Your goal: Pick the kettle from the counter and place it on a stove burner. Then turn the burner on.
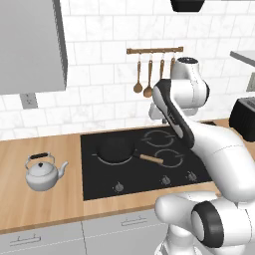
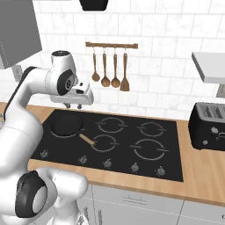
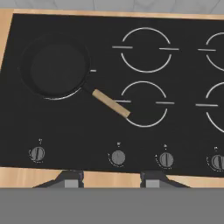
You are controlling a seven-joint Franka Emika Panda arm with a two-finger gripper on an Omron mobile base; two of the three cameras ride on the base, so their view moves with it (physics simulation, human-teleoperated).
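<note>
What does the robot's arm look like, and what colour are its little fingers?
The arm is made of smooth, rounded, glossy white shells, chunky like bent tubes. Dark, nearly black bands and round dark caps sit at its joints. At its end is a flat white hand block with a two-finger gripper; its two small fingertips are dark grey. No cables can be seen.

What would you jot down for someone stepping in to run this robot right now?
Pincer: open, holding nothing, hovering above the front edge of the stove.
Kettle: upright on the counter, left of the stove, untouched.
Frying pan: sits on the rear left burner; the front burner beside it is free apart from the pan handle's tip.
Done: nothing.
Left: fetch kettle, set it on a burner, turn its knob.
</note>
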